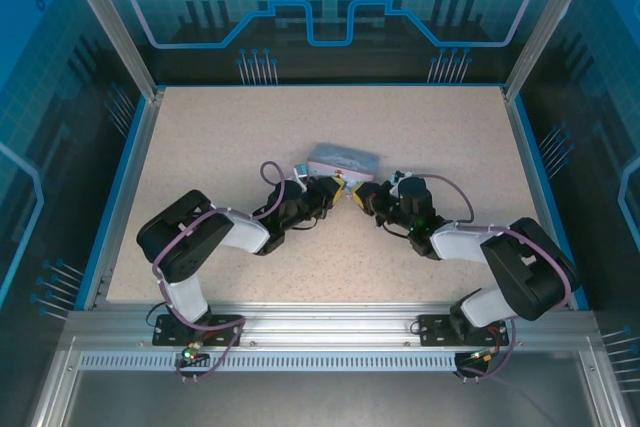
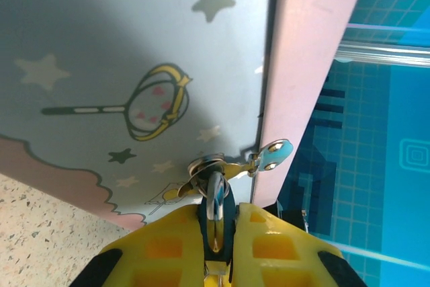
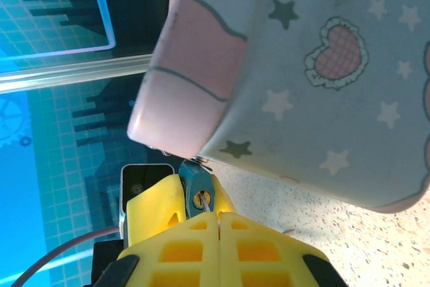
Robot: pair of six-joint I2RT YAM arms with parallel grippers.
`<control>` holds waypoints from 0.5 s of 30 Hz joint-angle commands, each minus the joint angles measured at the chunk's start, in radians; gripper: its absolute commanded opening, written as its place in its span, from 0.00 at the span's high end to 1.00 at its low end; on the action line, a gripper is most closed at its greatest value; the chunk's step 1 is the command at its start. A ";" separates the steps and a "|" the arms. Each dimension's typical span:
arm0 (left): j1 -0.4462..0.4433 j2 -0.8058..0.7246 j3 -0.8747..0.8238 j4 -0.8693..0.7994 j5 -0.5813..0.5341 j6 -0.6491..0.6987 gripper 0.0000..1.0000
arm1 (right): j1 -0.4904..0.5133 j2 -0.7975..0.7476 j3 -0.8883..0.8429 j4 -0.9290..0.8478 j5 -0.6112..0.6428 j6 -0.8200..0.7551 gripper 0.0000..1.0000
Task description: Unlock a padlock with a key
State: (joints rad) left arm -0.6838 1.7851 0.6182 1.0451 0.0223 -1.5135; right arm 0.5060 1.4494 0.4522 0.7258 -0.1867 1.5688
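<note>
Left gripper (image 2: 215,223) clamps the padlock (image 2: 214,196) at lower centre. Right gripper (image 3: 216,218) is closed on the key (image 3: 201,204) at the keyhole.

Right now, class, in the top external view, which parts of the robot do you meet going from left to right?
left arm's elbow → left gripper → right gripper → right arm's elbow

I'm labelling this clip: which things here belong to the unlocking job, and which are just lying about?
Job:
- padlock, in the right gripper
- key, in the left gripper

Lying about:
- star-printed tin
</note>
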 commanded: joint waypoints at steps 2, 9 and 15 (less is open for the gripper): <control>-0.049 -0.005 -0.003 0.059 0.111 0.017 1.00 | -0.009 -0.042 0.091 -0.113 -0.042 -0.113 1.00; -0.049 -0.006 -0.009 0.059 0.116 0.019 1.00 | -0.047 -0.014 0.114 -0.179 -0.067 -0.186 1.00; -0.049 -0.005 -0.008 0.065 0.114 0.018 1.00 | -0.057 0.038 0.099 -0.084 -0.106 -0.130 1.00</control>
State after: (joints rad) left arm -0.6907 1.7851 0.6178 1.0435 0.0284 -1.5127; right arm 0.4503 1.4620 0.5308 0.5713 -0.2531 1.4315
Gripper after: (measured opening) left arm 0.116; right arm 0.043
